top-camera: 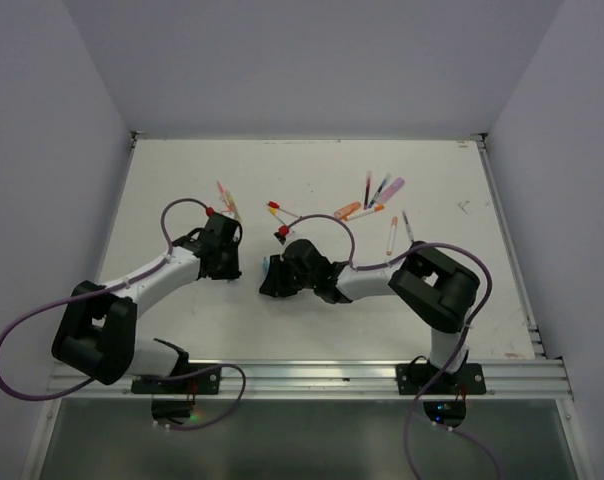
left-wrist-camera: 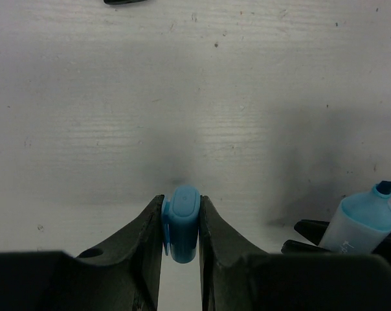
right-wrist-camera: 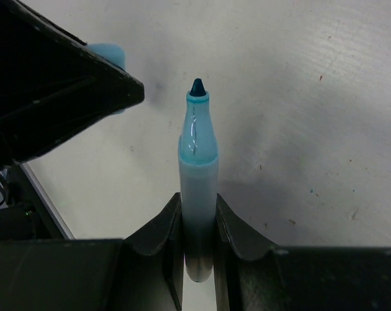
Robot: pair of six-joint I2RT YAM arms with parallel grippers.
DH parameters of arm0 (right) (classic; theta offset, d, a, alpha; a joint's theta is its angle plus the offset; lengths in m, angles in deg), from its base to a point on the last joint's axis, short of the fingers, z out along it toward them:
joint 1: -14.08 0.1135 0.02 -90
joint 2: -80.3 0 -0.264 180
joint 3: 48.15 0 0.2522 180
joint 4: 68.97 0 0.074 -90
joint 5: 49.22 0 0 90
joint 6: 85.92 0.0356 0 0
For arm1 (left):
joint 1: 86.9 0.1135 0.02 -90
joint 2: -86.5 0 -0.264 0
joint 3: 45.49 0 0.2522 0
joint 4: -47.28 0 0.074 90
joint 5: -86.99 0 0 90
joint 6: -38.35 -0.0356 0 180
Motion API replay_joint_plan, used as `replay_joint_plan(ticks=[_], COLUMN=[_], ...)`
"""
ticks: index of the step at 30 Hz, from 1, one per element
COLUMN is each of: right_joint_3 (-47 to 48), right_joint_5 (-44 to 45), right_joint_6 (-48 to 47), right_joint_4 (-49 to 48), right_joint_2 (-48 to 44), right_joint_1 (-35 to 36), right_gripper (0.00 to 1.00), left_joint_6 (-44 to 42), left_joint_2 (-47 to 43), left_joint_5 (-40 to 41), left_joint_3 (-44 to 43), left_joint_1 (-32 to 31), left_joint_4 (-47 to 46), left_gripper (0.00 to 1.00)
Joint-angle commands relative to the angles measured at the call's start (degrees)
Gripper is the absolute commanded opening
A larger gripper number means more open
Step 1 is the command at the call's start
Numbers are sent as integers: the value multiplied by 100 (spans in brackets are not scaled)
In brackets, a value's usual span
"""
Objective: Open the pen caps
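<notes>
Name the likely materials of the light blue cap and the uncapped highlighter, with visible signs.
Small light blue cap: probably opaque moulded plastic, smooth, satin; rounded edges, even colour. Light blue highlighter barrel: likely translucent glossy plastic; a bright glint runs down its neck. Its dark tip: possibly felt, dull.

Table (top-camera: 182, 170): white, matte, scuffed; fine dark specks show on the surface in both wrist views. Lying on it, all in the far half: pinkish pens (top-camera: 225, 197) left of centre; red-ended pen and yellow-ended pen (top-camera: 279, 211) near the middle; orange highlighter (top-camera: 347, 210) just beside a thin orange pen (top-camera: 367, 211); dark pens (top-camera: 368, 188) and purple highlighter (top-camera: 392, 187) fanned beyond those; pink pen (top-camera: 392, 233) and thin dark pen (top-camera: 408, 226) further right, near each other.
</notes>
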Motion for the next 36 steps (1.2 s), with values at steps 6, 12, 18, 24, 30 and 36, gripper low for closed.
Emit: replay_joint_plan(ticks=[6,12,18,24,30,36], right_joint_3=[303,426,541,716,1050,1165], right_joint_5=[197,66,39,83,92,180], right_joint_6=[215,215,285,469,672,856], right_joint_4=[-256,-212,-186,-98,130,297], right_joint_2=[196,346,478,644,890,970], right_joint_1=[22,13,22,22,75,110], right_gripper=[0,4,12,24,36,47], left_joint_6=[27,97,142,98,54,62], left_joint_2=[440,572,177,-884,-1940,-2223], left_joint_5=[-110,-127,110,698,1603,1648], left_joint_3=[152,152,-58,-594,-718,-569], left_joint_1=[63,63,81,230,441,450], left_joint_4=[-414,-494,-232,383,526,491], left_gripper=[24,38,73,98,100,100])
